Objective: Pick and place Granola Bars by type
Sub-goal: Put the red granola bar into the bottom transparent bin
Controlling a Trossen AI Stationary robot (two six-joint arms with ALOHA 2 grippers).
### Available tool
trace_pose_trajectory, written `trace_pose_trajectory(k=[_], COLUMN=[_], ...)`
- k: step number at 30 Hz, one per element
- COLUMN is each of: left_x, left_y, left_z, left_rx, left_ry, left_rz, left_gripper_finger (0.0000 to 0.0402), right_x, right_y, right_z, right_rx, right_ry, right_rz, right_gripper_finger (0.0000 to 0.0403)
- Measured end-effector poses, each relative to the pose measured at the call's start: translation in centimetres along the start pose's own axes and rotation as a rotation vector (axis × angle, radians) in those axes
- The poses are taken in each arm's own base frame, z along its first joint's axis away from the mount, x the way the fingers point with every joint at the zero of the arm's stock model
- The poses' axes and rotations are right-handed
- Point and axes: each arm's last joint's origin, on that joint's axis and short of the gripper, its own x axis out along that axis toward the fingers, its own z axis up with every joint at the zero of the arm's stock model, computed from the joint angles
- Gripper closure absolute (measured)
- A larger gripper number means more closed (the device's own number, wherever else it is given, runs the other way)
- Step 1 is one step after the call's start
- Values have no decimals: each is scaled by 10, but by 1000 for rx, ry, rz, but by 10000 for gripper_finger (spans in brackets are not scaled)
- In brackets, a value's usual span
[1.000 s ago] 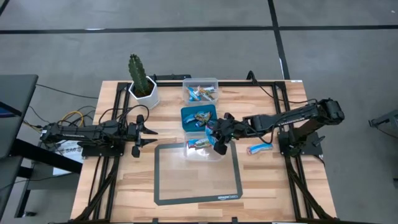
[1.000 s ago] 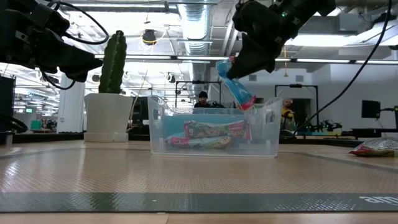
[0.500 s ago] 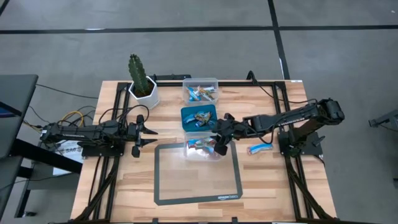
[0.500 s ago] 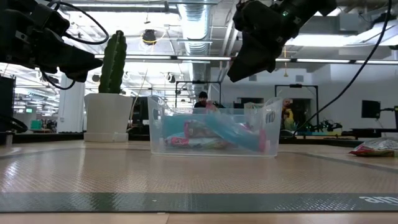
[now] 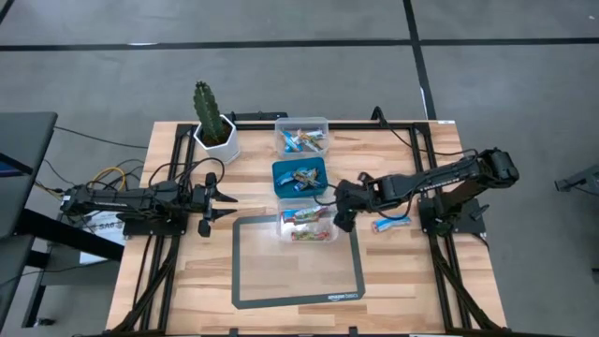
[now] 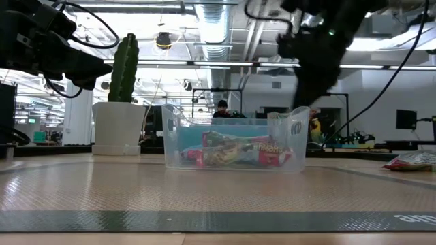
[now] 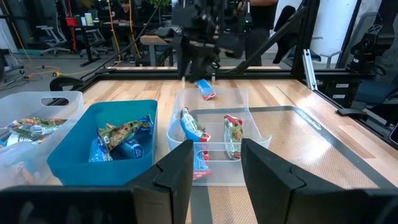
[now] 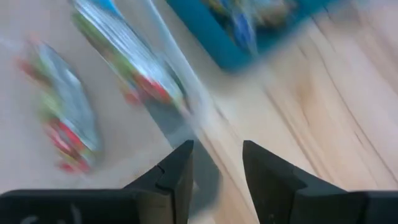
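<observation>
Worktop [image 5: 393,281] of pale wood carries a dark-edged mat [image 5: 298,290] at its near side, and everything else can be placed from the clear bin [image 5: 308,226] that sits on the mat's far edge. Inside that clear bin lie 3 granola bars [image 6: 235,151] with green, red and blue wrappers, flat on its floor. Just right of the clear bin hangs the right gripper [image 5: 343,217], above its right wall, jaws spread with nothing between them. Farther right of it, on bare wood, lies 1 blue bar [image 5: 391,223] alone. Well left of the clear bin, the left gripper [image 5: 208,202] waits level over the worktop, jaws spread and empty. Directly behind the clear bin stands a teal bin [image 5: 299,177] holding blue-wrapped bars, and behind that a second clear bin [image 5: 301,137] with more. A potted cactus [image 5: 213,120] stands at the far left.
</observation>
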Motion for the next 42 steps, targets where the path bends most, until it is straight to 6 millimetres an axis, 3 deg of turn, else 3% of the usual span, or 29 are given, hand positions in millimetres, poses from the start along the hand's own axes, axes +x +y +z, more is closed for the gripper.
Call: trace_pose_trajectory(k=[13,23,32,42], left_x=[0,0,0,0], left_y=[0,0,0,0], left_z=[0,0,0,0], left_rx=[5,0,0,0], left_ry=[0,0,0,0], left_rz=[0,0,0,0], left_gripper_finger=[273,273,273,273], right_x=[-20,-3,-2,-2], right_y=[-16,-24,-22,-21], right_z=[-45,-77,-82,-82], right_rx=[69,156,137,24], right_ry=[343,545,634,670], right_rz=[-270,-235,-154,-71], right_gripper_finger=[270,263,261,221])
